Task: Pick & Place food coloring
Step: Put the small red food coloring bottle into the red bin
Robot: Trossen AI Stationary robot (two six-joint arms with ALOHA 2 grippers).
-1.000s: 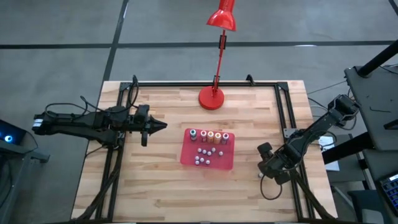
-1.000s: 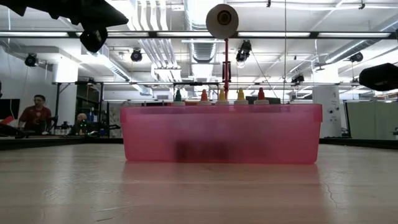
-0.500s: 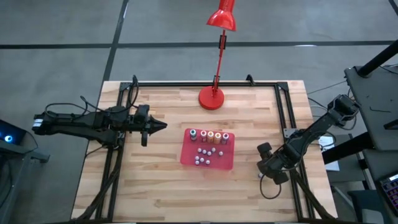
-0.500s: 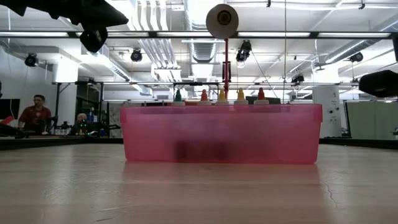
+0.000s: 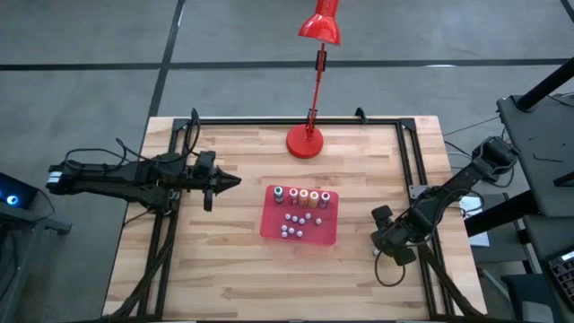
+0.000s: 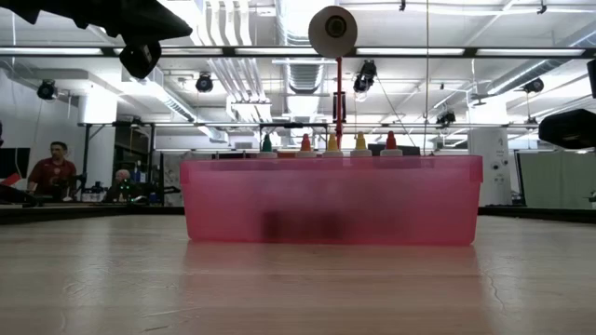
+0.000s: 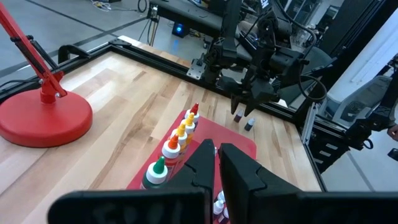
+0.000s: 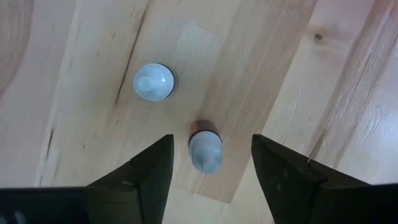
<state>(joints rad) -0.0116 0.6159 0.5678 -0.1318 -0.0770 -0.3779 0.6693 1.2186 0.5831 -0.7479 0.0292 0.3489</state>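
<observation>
Five tiny food coloring bottles (image 5: 300, 196) with green, red, yellow and orange caps stand in a row along the far side of the red tray (image 5: 269, 224); the low view shows their caps (image 6: 328, 142) above the tray wall. Two more tiny pale-capped bottles (image 8: 153, 82) (image 8: 205, 149) stand on the table right of the tray. My right gripper (image 8: 208, 171) hangs above them, open, fingers pointing down, one finger on either side of the nearer bottle without touching it. My left gripper (image 5: 235, 181) waits shut above the table, left of the tray, pointing at it.
A red desk lamp stands with its base (image 5: 305, 142) on the table's far middle. Black frame rails (image 5: 408, 161) run along the table's left, far and right edges. More tiny pale-capped bottles stand in the tray. People sit in the room far behind (image 6: 58, 167).
My right gripper has come down a little toward the two bottles on the table, staying open. The tray and the bottles have kept their places.
</observation>
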